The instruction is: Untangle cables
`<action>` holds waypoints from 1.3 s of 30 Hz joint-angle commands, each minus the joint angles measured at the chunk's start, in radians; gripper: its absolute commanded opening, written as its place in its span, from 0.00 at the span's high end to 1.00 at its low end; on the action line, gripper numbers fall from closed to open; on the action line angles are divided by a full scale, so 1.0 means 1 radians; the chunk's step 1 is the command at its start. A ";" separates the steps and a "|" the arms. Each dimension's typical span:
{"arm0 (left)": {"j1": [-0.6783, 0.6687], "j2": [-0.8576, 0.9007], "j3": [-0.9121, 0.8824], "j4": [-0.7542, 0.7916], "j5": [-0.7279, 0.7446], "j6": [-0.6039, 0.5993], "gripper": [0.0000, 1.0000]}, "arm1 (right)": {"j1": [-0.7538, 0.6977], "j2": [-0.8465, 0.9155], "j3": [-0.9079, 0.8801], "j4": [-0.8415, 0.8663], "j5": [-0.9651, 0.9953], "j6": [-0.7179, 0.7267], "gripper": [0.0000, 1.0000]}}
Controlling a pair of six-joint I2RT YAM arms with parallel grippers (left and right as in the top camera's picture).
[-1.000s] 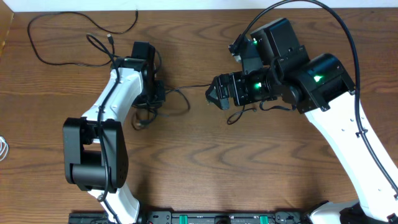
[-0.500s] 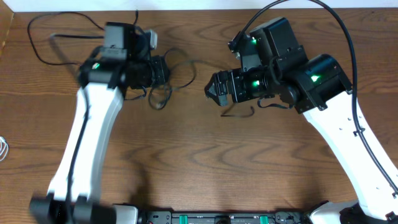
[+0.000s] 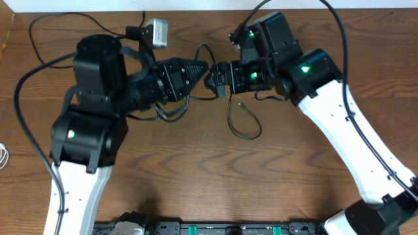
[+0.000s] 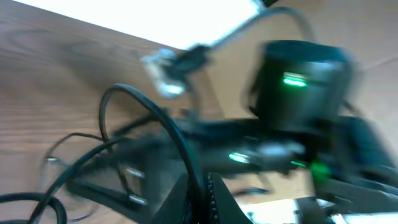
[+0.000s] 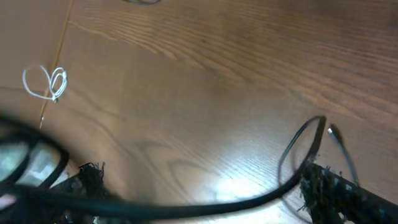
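Wood-grain table [image 3: 196,176] lies under both arms. Your left gripper [image 3: 200,67] is pinched on the thin black cables [image 4: 179,142], which run out from its fingertips toward the right gripper [image 3: 217,78]. That gripper's fingers [image 5: 318,182] stand spread, with a strand draped across them. Expect light, limp, slippery cord. Take it mid-strand, where it crosses between the open fingers.
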 commanded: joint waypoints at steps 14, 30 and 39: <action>0.200 -0.046 0.012 -0.299 -0.625 -0.105 0.92 | -0.045 0.153 -0.007 -0.428 0.576 0.235 0.11; 0.275 -0.013 0.011 -0.498 -0.840 -0.142 0.92 | -0.244 -0.264 0.009 -0.285 0.488 0.268 0.18; 0.275 0.060 0.011 -0.558 -0.946 -0.142 0.92 | -0.385 -0.530 0.009 -0.104 0.442 0.212 0.18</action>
